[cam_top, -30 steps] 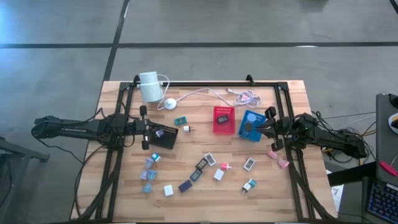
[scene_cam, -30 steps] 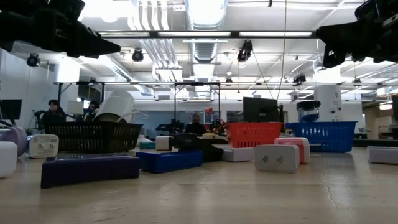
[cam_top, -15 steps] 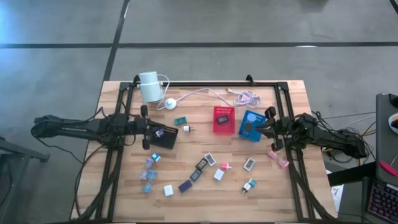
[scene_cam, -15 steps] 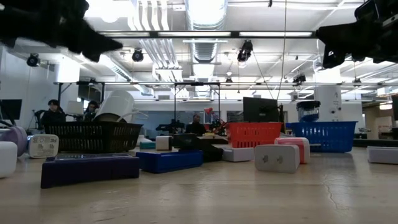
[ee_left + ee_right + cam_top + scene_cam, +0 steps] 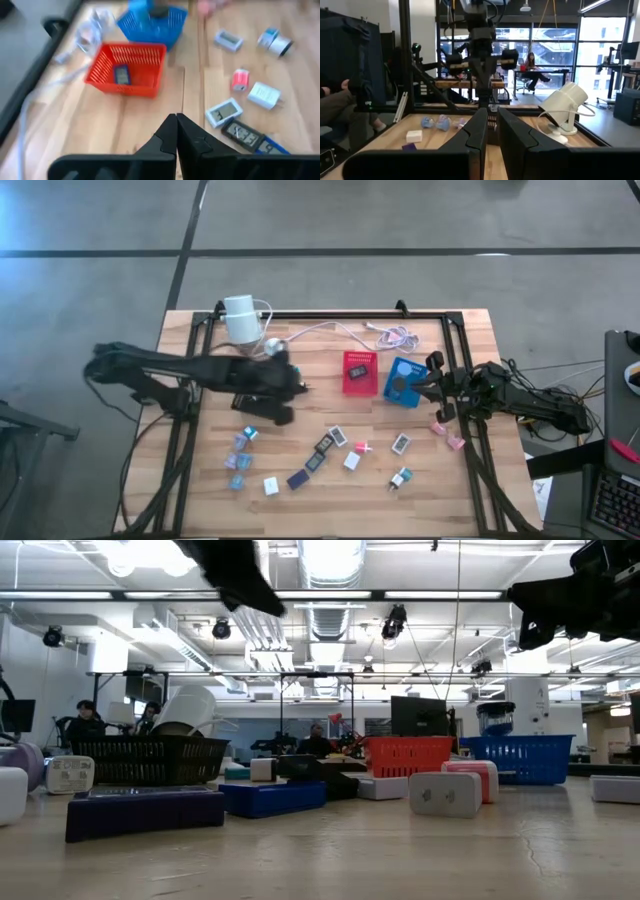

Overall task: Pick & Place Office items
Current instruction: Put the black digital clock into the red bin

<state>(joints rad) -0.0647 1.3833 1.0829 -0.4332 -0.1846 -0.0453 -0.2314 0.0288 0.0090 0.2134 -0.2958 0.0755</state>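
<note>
The office items [image 5: 330, 442] lie scattered over the near half of the table, small pieces in white, teal, pink and black [image 5: 225, 112]. One dark piece lies in the red tray [image 5: 357, 372], another in the blue tray [image 5: 402, 380]. My left gripper [image 5: 298, 387] is shut and empty. It hangs above the table between the black tray [image 5: 268, 410] and the red tray [image 5: 127, 70], slanting down toward the right. My right gripper [image 5: 420, 386] waits shut at the right, by the blue tray, pointing level [image 5: 487, 125].
A white cylinder [image 5: 240, 318] with its white cable [image 5: 340, 330] and round puck [image 5: 272, 346] stands at the far left. A black frame [image 5: 460, 330] borders the table. Bare wood shows between the trays and the scattered pieces. People sit in the room behind the table [image 5: 88, 720].
My left gripper has swung out from the table's left side toward the right, past the black tray and toward the red tray. It has tipped from level to slanting down, still shut. My right arm has kept still.
</note>
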